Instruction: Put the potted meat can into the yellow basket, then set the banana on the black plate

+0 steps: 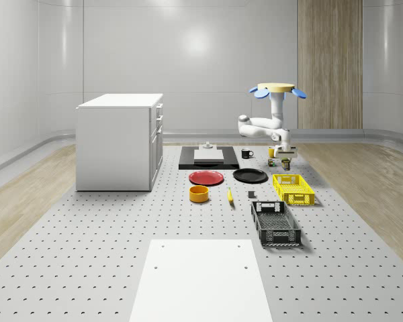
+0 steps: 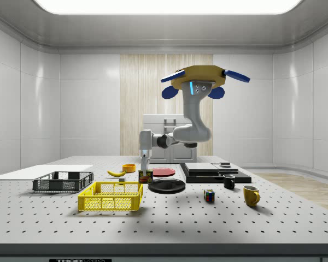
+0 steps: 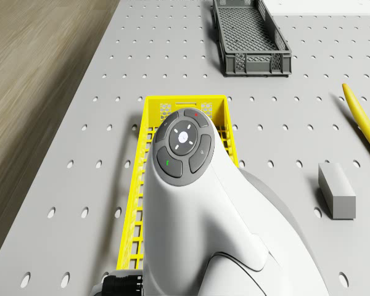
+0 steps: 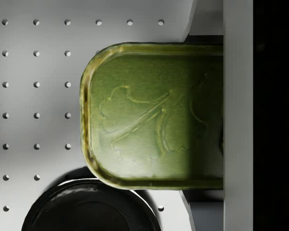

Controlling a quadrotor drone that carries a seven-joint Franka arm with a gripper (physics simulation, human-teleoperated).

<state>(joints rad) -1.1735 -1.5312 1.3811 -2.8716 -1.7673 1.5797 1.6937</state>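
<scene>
1. The quadrotor drone with a tan disc body and blue rotors (image 1: 276, 89) hovers above the perforated grey table (image 1: 87, 248), over its far end beyond the yellow plastic mesh basket (image 1: 293, 188).
2. Its white jointed arm (image 2: 177, 135) bends down so that the gripper (image 2: 145, 170) hangs directly over the green-lidded potted meat can (image 2: 145, 176).
3. In the wrist view the can's embossed green lid (image 4: 154, 115) lies close under the camera, with pale finger pads (image 4: 238, 115) beside it; the fingers hold the can.
4. In the side view the can hangs in the air at the gripper, above the table near the basket's end, outside the basket.
5. The yellow banana (image 1: 230, 195) lies on the table between the orange bowl (image 1: 199, 193) and a small grey block (image 1: 252, 194), apart from the black plate.
6. A dark grey mesh crate (image 1: 275, 223) lies nearer the camera than the basket in the whole-scene view.
</scene>
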